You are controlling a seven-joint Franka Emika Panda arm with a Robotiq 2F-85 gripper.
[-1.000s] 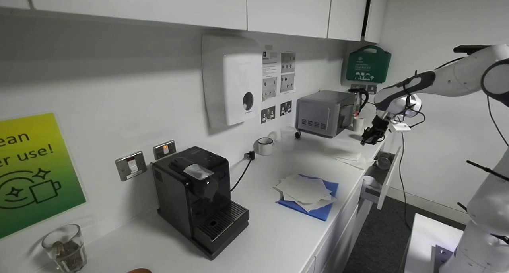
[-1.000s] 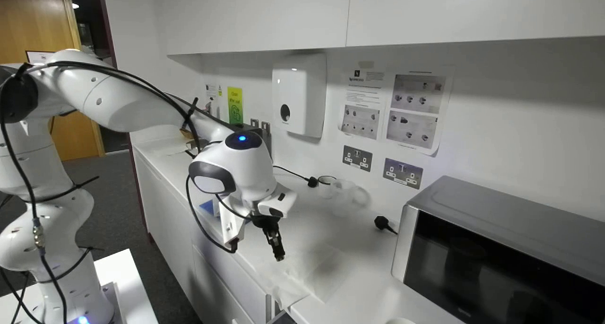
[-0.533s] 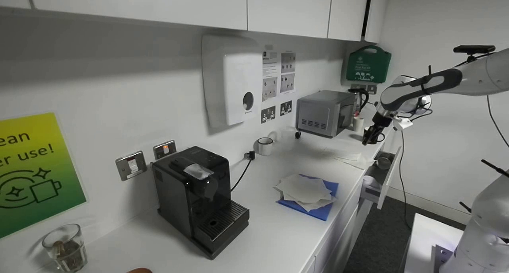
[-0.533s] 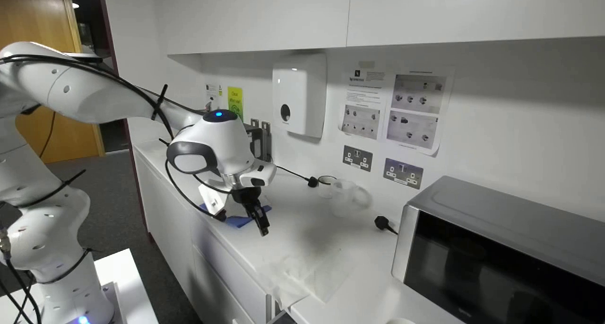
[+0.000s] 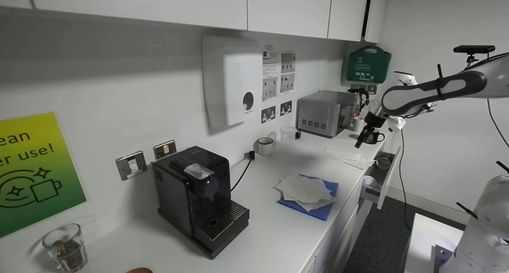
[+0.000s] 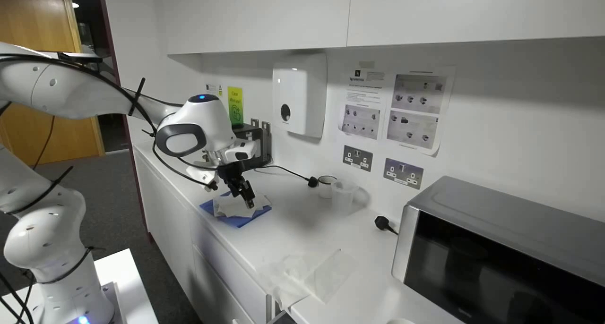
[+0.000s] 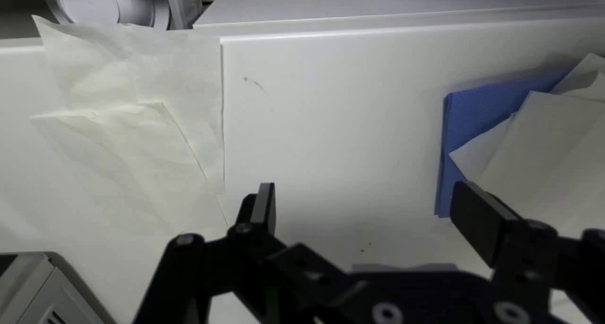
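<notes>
Hand (image 7: 366,210) is spread wide, fingers (image 7: 265,208) well apart with nothing gripped, just bare bench (image 7: 335,116) showing down between them. It's hanging in the air, and as far as I can tell it isn't touching anything.

What just changed: over the last second the arm (image 6: 90,95) has swung back along the bench, away from the loose sheets (image 7: 137,140) and over toward the pile of whitish paper (image 7: 543,149) on some flat blue thing (image 7: 477,111) (folded cloth? folder? no idea). The pile used to be mostly blocked in an exterior view and now most of it shows. None of the paper looks like it's shifted, and the fingers haven't come together at all.

So where's everything: the sheets lie overlapping on the left of the wrist view, one corner poking past the bench edge by the pulled-out drawer (image 5: 389,181). The pile is off to the right, toward the coffee machine (image 5: 175,185). Hand sits somewhere between the two, one fingertip overlapping the blue in that view.

My read: that's repositioning, not a grab, and no paper is picked up at this point. Dark mug (image 5: 373,137) right behind the fingers in an exterior view is probably just a line-of-sight overlap, since the wrist view doesn't show it.
</notes>
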